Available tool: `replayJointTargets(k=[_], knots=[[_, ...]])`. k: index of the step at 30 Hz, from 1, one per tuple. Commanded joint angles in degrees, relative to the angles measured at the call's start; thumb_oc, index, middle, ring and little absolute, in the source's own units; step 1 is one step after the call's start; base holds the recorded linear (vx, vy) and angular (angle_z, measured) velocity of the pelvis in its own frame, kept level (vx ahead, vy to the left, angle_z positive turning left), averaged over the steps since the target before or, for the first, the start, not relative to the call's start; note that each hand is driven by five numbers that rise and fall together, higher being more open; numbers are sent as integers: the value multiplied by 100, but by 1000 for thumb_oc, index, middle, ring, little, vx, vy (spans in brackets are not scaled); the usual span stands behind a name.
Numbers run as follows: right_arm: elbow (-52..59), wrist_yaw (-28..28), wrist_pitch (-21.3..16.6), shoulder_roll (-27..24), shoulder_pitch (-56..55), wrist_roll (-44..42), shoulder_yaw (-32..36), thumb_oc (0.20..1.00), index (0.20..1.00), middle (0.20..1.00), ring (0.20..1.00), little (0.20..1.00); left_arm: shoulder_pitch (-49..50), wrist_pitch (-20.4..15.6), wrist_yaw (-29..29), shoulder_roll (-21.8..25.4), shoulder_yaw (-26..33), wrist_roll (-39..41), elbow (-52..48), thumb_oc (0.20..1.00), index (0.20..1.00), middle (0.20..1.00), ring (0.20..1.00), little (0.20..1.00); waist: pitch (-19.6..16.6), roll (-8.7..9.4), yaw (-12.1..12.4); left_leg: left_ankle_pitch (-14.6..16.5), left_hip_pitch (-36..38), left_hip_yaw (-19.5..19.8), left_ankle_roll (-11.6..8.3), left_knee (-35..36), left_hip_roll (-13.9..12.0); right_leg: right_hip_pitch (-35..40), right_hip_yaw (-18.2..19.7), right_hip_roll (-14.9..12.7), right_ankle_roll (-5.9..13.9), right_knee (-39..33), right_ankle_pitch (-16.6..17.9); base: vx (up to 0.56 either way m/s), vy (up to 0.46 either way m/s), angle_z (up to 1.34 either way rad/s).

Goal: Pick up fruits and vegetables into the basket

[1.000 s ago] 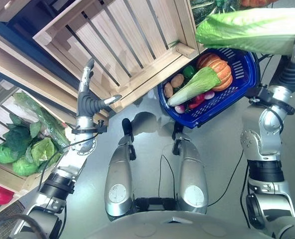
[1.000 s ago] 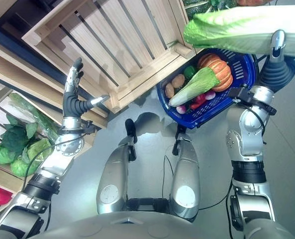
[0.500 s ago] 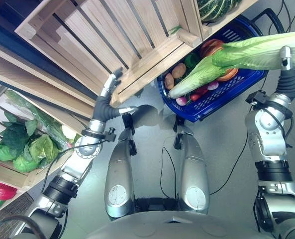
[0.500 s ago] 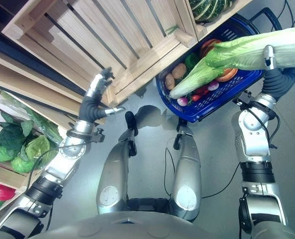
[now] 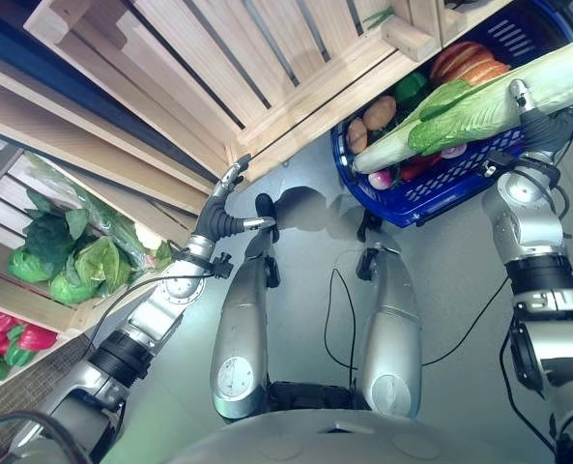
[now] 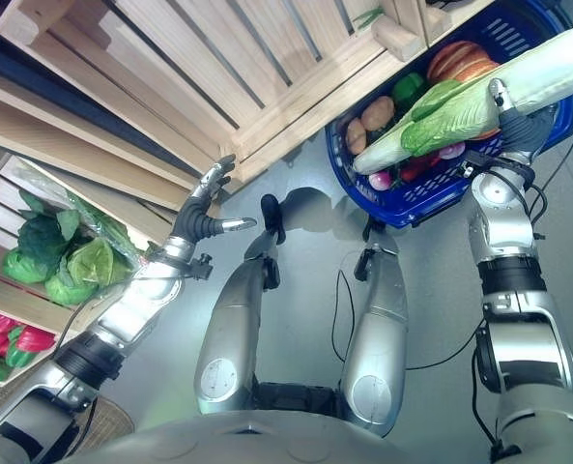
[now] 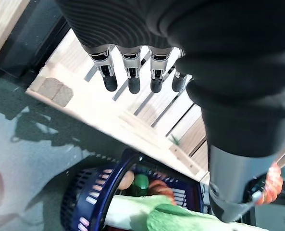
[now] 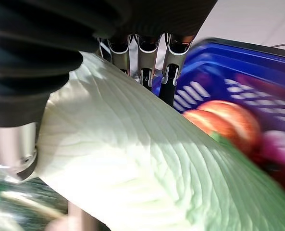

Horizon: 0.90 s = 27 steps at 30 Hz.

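Cabbage, a long napa head (image 5: 499, 101), is the item on its way in; it hangs over the blue basket (image 5: 431, 198) in the upper right of the frame, held by the right hand.

At the far left, lower crates hold leafy greens (image 5: 59, 261) and red peppers (image 5: 6, 338). Near centre-left the left hand (image 5: 223, 208) is raised below the edge of a big slatted wooden crate (image 5: 267, 58), fingers straight and relaxed, thumb out, carrying nothing. Further right, the basket sits on the grey floor already stocked: potatoes (image 5: 368, 124), a green pepper (image 5: 412, 85), an orange pumpkin (image 5: 465, 60), a second napa cabbage (image 5: 392, 145) lying across them, and red and pink pieces beneath. The right hand (image 8: 142, 57) has its fingers and thumb wrapped round the carried cabbage.

Its long axis runs diagonally, leafy end pointing down-left toward the basket's middle, pale end up-right past the frame edge.

My worry: the head is long compared with the basket and the pile is already high. Released at this slant, it could settle on the other cabbage and slide or roll over the rim. The overhanging crate corner just above the basket could also catch the leaves.
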<state>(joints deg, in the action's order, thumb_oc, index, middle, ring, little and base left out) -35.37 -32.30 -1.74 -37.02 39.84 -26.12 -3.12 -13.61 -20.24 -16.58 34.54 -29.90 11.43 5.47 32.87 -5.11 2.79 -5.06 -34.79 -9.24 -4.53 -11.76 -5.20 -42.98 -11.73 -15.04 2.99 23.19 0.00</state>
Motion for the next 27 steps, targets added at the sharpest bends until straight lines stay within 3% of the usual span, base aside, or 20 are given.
replayJointTargets(k=[1, 5, 11, 18, 19, 20, 21, 26, 27], knots=[[-417, 420, 75, -539, 304, -467, -262, 200, 200, 200, 200, 200, 56, -230, -94, -63, -399, 165, -231, 1000, 1000, 1000, 1000, 1000, -307, -471, 5, 359, -501, -16, -19, -669, -92, -88, -167, 53, 239, 264, -112, 14, -34, 8], [-1329, 771, 485, -473, 864, -984, -583, 200, 200, 200, 200, 200, -116, -229, -150, -94, -614, 195, -149, 1000, 1000, 1000, 1000, 1000, -307, -610, 143, 357, -755, 55, 13, -755, -40, -355, -190, 2, 195, 449, -160, 14, -42, 7], [-2708, 1744, 891, -332, 1201, -1526, -627, 200, 200, 200, 200, 200, -269, -118, -59, -129, -839, 254, -84, 1000, 1000, 1000, 1000, 1000, -307, -766, 310, 379, -1009, 161, 81, -898, 53, -617, -207, -40, 115, 700, -247, 14, -32, 11], [-3550, 1964, 1200, -171, 1283, -2000, -490, 200, 200, 200, 200, 200, -400, 180, 35, -145, -1072, 183, -182, 1000, 1000, 1000, 1000, 1000, -307, -862, 421, 407, -1159, 244, 138, -1030, 107, -768, -208, -72, 74, 899, -302, 8, -25, 8], [-3579, 1926, 1194, -161, 1273, -2047, -464, 573, 573, 573, 573, 573, -402, 207, 39, -140, -1082, 201, -199, 1000, 1000, 1000, 1000, 1000, -307, -865, 425, 412, -1167, 250, 139, -1049, 108, -770, -208, -78, 75, 911, -304, 7, -10, 8], [-3585, 1924, 1190, -158, 1269, -2042, -455, 878, 878, 878, 878, 878, -401, 213, 39, -139, -1084, 206, -204, 1000, 1000, 1000, 1000, 1000, -307, -866, 426, 415, -1169, 252, 140, -1054, 108, -772, -207, -78, 75, 917, -307, 6, 4, 4], [-3639, 1822, 1128, -133, 1244, -1985, -400, 1000, 1000, 1000, 1000, 1000, -394, 253, 30, -142, -1101, 212, -221, 1000, 1000, 1000, 1000, 1000, -307, -876, 424, 422, -1169, 258, 140, -1072, 108, -777, -195, -79, 74, 948, -318, 4, 5, 4], [-3711, 1253, 789, -94, 1216, -1748, -304, 1000, 1000, 1000, 1000, 1000, -379, 340, 46, -112, -1172, 211, -291, 1000, 1000, 1000, 1000, 1000, -307, -853, 423, 429, -1101, 276, 148, -1058, 110, -697, -193, -68, 95, 926, -296, -1, -1, 1], [-3682, 908, 483, -86, 1209, -1614, -268, 1000, 1000, 1000, 1000, 1000, -358, 330, 23, -101, -1183, 185, -294, 1000, 1000, 1000, 1000, 1000, -307, -831, 412, 426, -1047, 272, 144, -1023, 100, -628, -203, -57, 111, 884, -279, 0, 0, 0]])
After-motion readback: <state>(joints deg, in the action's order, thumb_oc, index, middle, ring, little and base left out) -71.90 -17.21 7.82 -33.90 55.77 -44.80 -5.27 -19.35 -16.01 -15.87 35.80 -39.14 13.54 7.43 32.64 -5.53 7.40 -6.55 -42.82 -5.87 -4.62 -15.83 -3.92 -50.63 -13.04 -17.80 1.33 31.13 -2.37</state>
